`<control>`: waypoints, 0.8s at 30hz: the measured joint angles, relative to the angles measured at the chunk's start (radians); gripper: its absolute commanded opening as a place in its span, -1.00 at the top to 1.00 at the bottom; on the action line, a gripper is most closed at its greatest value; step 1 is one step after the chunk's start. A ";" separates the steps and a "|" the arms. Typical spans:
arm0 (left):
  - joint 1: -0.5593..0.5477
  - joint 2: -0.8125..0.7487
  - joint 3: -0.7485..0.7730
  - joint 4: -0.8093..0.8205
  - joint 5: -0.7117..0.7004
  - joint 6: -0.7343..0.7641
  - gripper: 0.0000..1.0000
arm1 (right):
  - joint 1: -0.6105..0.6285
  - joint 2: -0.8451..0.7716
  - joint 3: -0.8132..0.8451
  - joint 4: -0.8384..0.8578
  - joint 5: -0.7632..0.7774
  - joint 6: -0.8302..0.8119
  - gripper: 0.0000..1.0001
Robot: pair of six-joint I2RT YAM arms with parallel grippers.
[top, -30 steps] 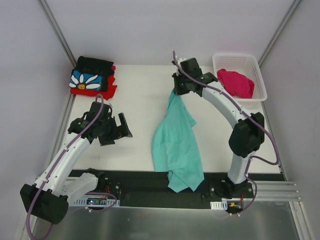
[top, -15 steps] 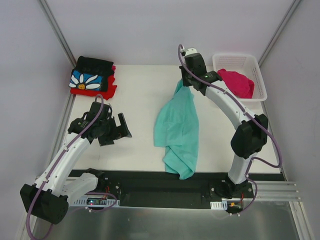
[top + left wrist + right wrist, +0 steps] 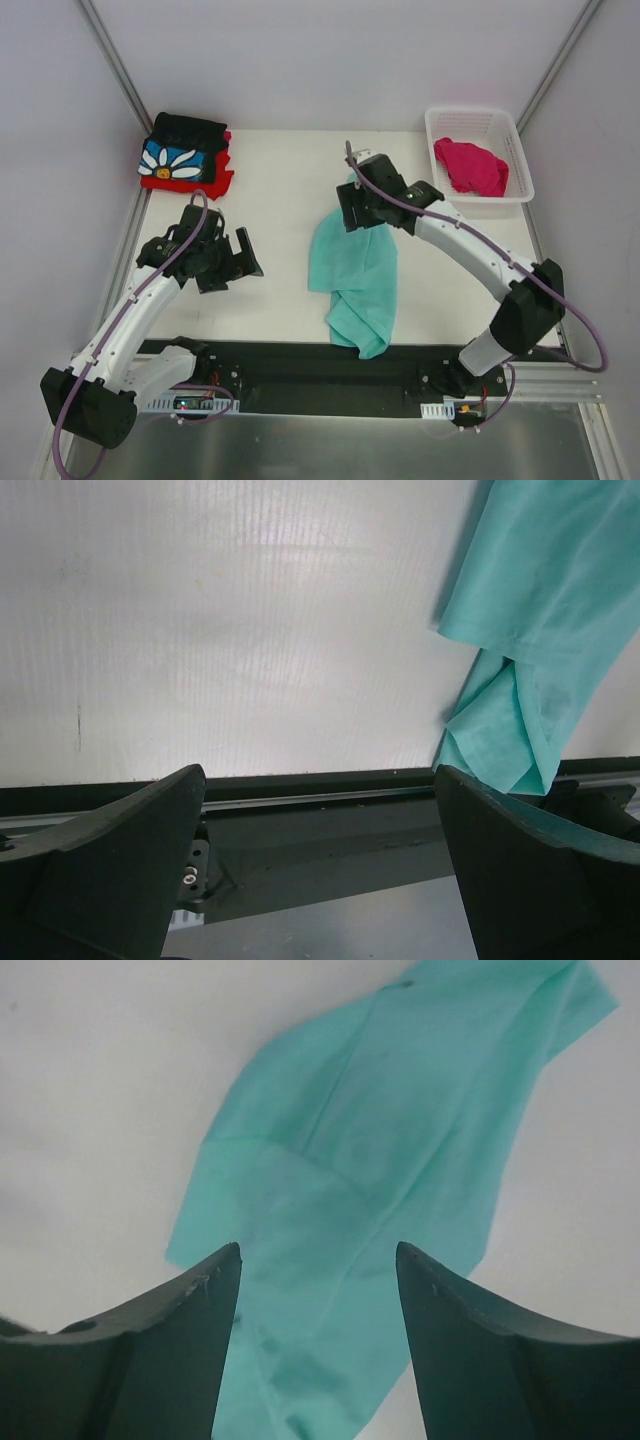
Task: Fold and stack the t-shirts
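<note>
The teal shirt (image 3: 355, 270) is laid on the desk (image 3: 280, 200) beneath the parted right fingers (image 3: 170, 1350); the left fingers (image 3: 110, 860) are spread, empty.

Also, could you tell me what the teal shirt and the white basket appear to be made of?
The teal shirt: thin matte cloth, probably cotton knit; it drapes in soft folds. The white basket: rigid plastic, probably, judging by its moulded lattice walls.
</note>
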 measured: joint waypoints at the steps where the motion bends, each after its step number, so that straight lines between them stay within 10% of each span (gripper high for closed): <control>1: 0.000 0.000 0.000 0.000 0.000 0.000 -0.98 | 0.031 -0.037 -0.028 -0.016 -0.014 0.022 -0.22; 11: 0.000 0.000 -0.005 0.000 0.000 0.000 -0.98 | 0.264 -0.270 -0.232 -0.101 -0.033 0.232 0.02; 24: 0.000 0.000 -0.005 0.000 0.000 0.001 -0.98 | 0.341 -0.063 -0.298 -0.060 -0.039 0.323 0.08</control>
